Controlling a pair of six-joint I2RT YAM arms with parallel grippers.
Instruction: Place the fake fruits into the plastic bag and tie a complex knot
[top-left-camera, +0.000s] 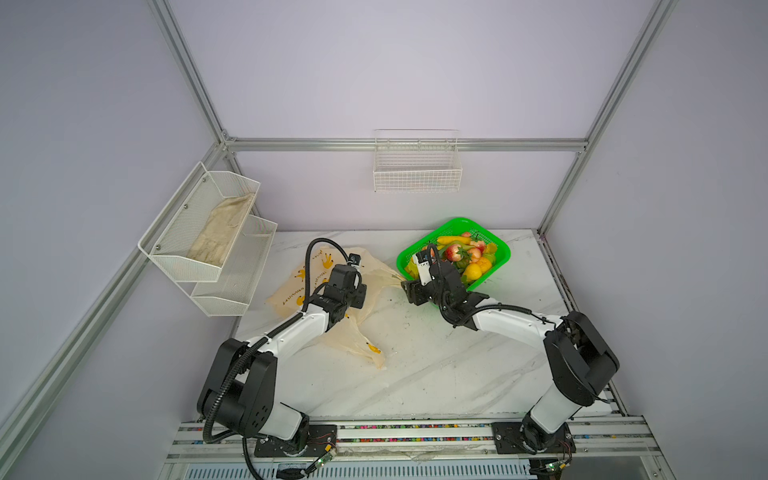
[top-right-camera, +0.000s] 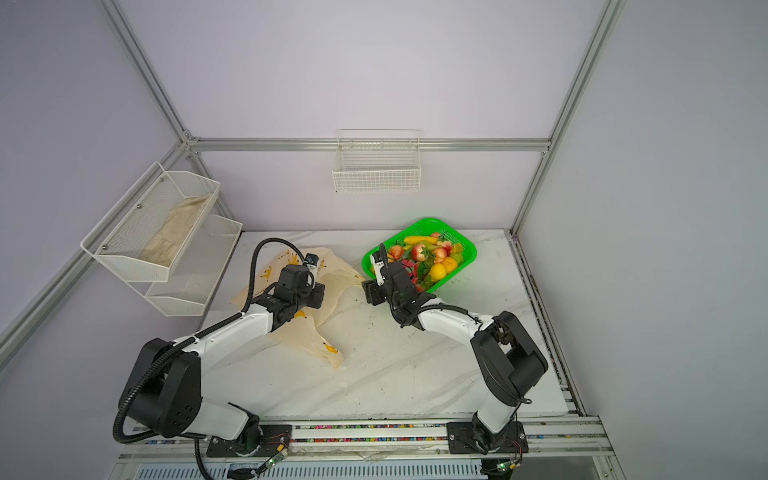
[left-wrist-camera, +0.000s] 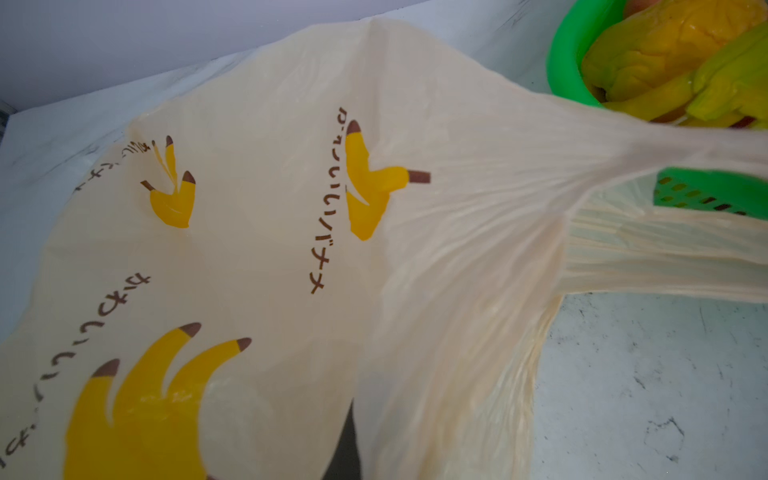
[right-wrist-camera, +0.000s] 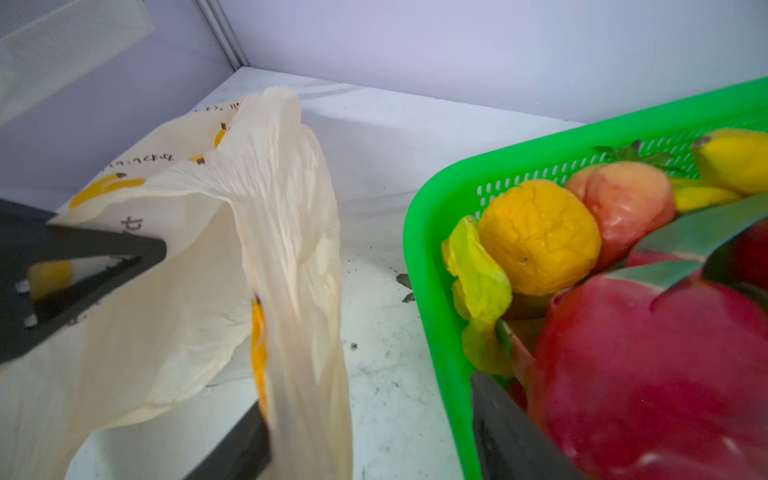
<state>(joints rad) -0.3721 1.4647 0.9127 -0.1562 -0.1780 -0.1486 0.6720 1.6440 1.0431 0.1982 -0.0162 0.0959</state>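
- Tabletop (top-left-camera: 436, 374) nearest us carries one loose end of the plastic bag (top-left-camera: 368, 347), which trails toward the front edge in both top views.
- Further in, the left gripper (top-left-camera: 358, 296) sits over the bag's crumpled middle. Its jaws are together. The film rises to it and drapes across the left wrist view, so we judge it pinched on the bag, though the fingers themselves are hidden.
- To its right, near the basket, the right gripper (top-left-camera: 409, 293) sits at the bag's handle end. In the right wrist view its fingers (right-wrist-camera: 104, 257) stand apart, with the handle loop hanging loosely between them, clamped on nothing.
- Behind that, the fake fruits (top-left-camera: 465, 257) lie heaped in the green basket (top-left-camera: 500, 245). We spot none inside the bag, which looks flat.
- Farthest back, a wire rack (top-left-camera: 417, 174) hangs on the wall, and a side shelf (top-left-camera: 183, 220) holds a pale cloth (top-left-camera: 222, 232).
- Our reading is that the task is at its start, at opening the bag mouth. Every fruit has yet to go in, and the knot is not begun.
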